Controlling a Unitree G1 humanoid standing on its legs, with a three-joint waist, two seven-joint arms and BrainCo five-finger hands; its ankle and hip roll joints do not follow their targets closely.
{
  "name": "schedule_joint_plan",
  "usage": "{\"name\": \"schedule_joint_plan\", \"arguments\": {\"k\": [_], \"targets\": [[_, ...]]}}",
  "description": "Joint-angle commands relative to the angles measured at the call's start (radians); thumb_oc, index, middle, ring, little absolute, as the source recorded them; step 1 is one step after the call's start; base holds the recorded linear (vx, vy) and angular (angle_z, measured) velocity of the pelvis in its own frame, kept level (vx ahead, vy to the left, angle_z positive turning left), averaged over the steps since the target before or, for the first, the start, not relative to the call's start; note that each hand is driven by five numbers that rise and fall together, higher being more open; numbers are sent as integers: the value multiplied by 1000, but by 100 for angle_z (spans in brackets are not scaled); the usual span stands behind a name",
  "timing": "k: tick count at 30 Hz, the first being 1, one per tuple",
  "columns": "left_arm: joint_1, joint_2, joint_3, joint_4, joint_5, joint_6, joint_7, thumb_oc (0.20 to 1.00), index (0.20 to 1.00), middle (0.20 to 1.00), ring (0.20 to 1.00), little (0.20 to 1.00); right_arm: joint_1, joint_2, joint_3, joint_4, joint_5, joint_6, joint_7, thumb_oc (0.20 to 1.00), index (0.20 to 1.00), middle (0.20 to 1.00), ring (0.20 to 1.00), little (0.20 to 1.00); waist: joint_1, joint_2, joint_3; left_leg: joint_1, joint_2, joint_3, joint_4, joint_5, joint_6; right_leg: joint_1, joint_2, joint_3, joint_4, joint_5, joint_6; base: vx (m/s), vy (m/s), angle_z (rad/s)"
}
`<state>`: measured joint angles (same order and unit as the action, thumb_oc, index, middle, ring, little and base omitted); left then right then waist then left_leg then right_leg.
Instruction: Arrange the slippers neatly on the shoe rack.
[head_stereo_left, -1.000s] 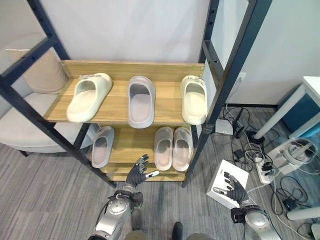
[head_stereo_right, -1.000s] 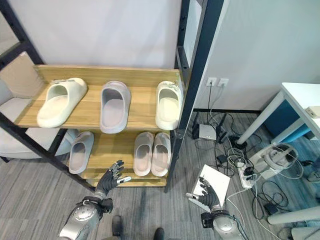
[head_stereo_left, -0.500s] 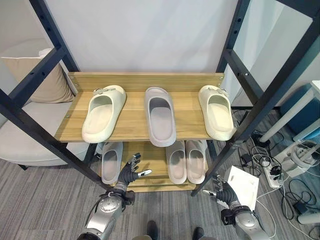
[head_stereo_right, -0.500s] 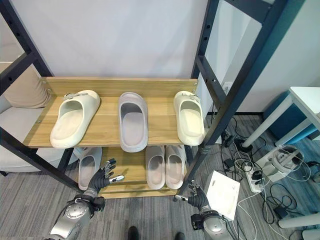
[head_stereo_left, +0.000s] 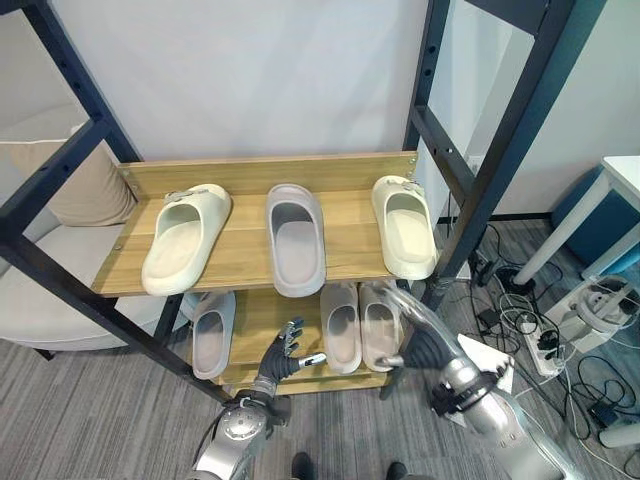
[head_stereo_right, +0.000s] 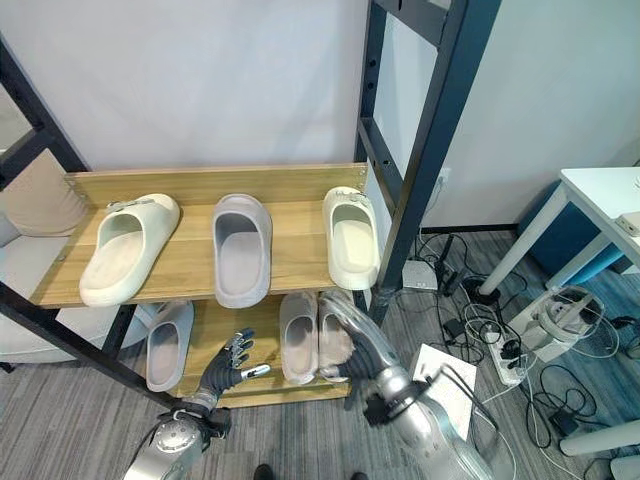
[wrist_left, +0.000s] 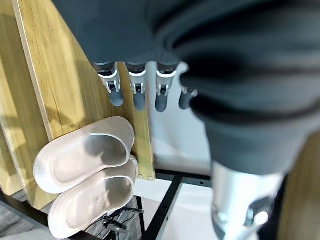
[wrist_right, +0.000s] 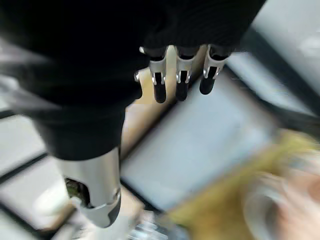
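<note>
On top shelf (head_stereo_left: 250, 255) 3 slippers, lower shelf (head_stereo_left: 262, 318) 3 more; left hand (head_stereo_left: 281, 355) & right hand (head_stereo_left: 418, 350) fingers spread, empty.

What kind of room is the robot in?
Probably a room in an office or lab rather than a home: a wooden shoe rack holding slippers, a tangle of cables and a power strip on the floor, and a cushioned seat.

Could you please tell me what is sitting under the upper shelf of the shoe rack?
Under the upper shelf, the lower shelf holds a single grey slipper on the left and a pinkish pair side by side on the right. Their toe ends are hidden by the upper board.
</note>
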<state>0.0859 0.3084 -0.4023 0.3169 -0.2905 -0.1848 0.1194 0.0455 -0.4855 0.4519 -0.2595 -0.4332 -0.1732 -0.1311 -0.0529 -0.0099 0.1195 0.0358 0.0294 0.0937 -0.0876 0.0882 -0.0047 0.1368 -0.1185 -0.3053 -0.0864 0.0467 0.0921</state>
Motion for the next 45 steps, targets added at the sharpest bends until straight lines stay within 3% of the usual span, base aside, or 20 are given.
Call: {"name": "schedule_joint_plan", "arguments": {"k": [1,6,15,17,21,31,38,39,40,45], "targets": [[-78,20,-4,-17,8,-83,47,1000,1000,1000,1000,1000,-169,26,-4,-58,-86,-31,-160,1000,1000,1000,1000,1000,20,-13,14,94,-19,26,0,-198,38,58,0,-11,58,-180,16,-2,59,6],[-79,21,-28,-18,4,-90,81,1000,1000,1000,1000,1000,-368,69,-53,-74,-224,22,-340,1000,1000,1000,1000,1000,52,-9,7,88,-27,8,0,-198,44,51,-4,-20,76,-179,17,3,53,13],[-83,30,-44,2,-21,-103,60,1000,1000,1000,1000,1000,-600,57,-82,113,-267,96,-413,1000,1000,1000,1000,1000,121,-32,-5,80,-36,-19,0,-200,48,54,-5,-42,77,-172,24,31,32,9],[-82,33,-41,2,-25,-106,55,1000,1000,1000,1000,1000,-622,52,-86,150,-267,106,-417,1000,1000,1000,1000,1000,132,-36,-6,79,-38,-23,0,-201,48,55,-5,-46,76,-171,25,43,34,14],[-79,47,-29,29,-58,-112,29,1000,1000,1000,1000,1000,-733,30,-66,390,-252,159,-438,1000,1000,1000,1000,1000,195,-65,0,63,-49,-56,0,-199,49,58,-6,-78,71,-165,32,65,53,14],[-76,69,-22,40,-90,-108,12,1000,1000,1000,1000,1000,-822,59,-6,694,-141,189,-415,1000,1000,1000,1000,1000,265,-87,18,34,-64,-91,0,-197,52,54,-12,-120,62,-152,42,42,41,18],[-90,68,-34,36,-111,-109,14,1000,1000,1000,1000,1000,-901,84,33,858,-67,196,-397,1000,1000,1000,1000,1000,288,-94,23,21,-68,-101,0,-195,50,55,-12,-136,48,-146,44,21,18,4],[-96,67,-35,34,-116,-108,17,1000,1000,1000,1000,1000,-910,87,33,879,-53,200,-397,749,749,749,749,749,290,-95,24,18,-69,-104,0,-194,49,56,-12,-139,45,-145,43,0,0,0],[-105,63,-34,33,-116,-106,28,1000,1000,1000,1000,1000,-921,90,20,902,-18,214,-402,200,200,200,200,200,287,-94,24,18,-71,-107,0,-194,50,55,-13,-142,47,-142,44,0,0,0],[-100,55,-12,36,-116,-88,51,1000,1000,1000,1000,1000,-900,102,-51,840,44,235,-434,200,200,200,200,200,260,-84,19,29,-71,-101,0,-198,50,57,-15,-128,55,-147,40,-12,0,-1]]}}
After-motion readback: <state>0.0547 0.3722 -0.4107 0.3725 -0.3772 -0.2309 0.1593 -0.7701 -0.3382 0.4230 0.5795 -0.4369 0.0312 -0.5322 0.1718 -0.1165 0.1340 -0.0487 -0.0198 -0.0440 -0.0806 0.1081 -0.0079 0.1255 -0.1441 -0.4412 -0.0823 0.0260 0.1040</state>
